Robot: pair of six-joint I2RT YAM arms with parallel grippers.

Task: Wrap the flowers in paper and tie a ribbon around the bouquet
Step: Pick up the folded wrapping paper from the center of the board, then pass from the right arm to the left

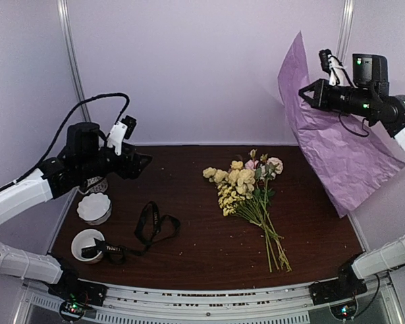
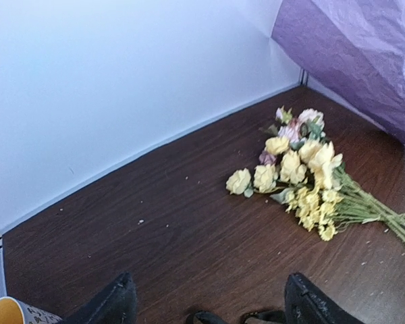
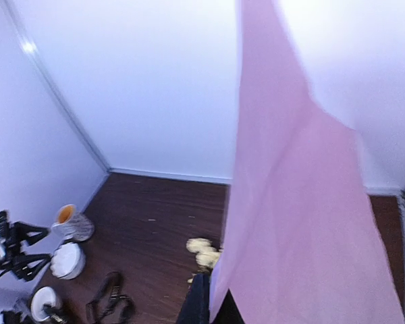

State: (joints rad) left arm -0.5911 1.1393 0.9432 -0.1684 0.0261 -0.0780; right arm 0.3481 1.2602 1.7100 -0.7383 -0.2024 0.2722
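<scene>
Right claw (image 1: 302,94): clamped shut on the lilac paper (image 1: 344,152), holds the sheet high over the right rear of the surface (image 1: 189,256).
Left claw (image 1: 143,162): spread wide, empty, hovers above the left side.
Flowers (image 1: 246,185): flat at centre, blooms toward the back, stems toward the front, apart from the paper.
Ribbon (image 1: 148,229): loose at front left, one end at a white cup (image 1: 88,244).
</scene>
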